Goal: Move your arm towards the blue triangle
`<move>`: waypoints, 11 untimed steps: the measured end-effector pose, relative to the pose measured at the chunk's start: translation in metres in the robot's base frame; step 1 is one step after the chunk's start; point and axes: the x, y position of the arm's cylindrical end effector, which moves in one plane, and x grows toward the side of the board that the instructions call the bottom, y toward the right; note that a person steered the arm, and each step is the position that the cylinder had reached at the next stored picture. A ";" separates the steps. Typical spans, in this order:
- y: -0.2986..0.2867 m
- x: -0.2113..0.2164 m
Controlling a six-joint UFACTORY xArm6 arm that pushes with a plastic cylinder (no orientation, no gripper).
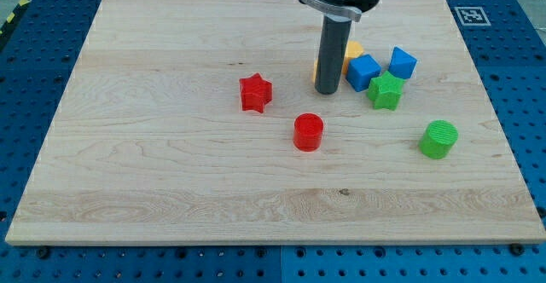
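My tip (328, 90) rests on the board just left of a cluster of blocks in the upper right. Two blue blocks are in that cluster. The nearer one (363, 72) looks like a cube and lies a short way to the right of my tip. The farther one (403, 62) looks like the blue triangle and lies further right. A yellow block (352, 52) sits behind the rod, partly hidden by it. A green star (385, 90) touches the nearer blue block from below.
A red star (255, 93) lies left of my tip. A red cylinder (308, 132) lies below and slightly left of my tip. A green cylinder (438, 139) sits toward the board's right edge. The wooden board (153, 172) lies on a blue perforated table.
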 end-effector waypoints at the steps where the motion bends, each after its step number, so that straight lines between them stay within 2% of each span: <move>1: -0.001 -0.003; 2: -0.031 -0.005; 3: -0.092 -0.022; 4: -0.109 -0.086; 5: -0.083 -0.119; 7: 0.027 -0.119; 9: 0.150 -0.084; 10: 0.180 -0.048; 11: 0.173 -0.012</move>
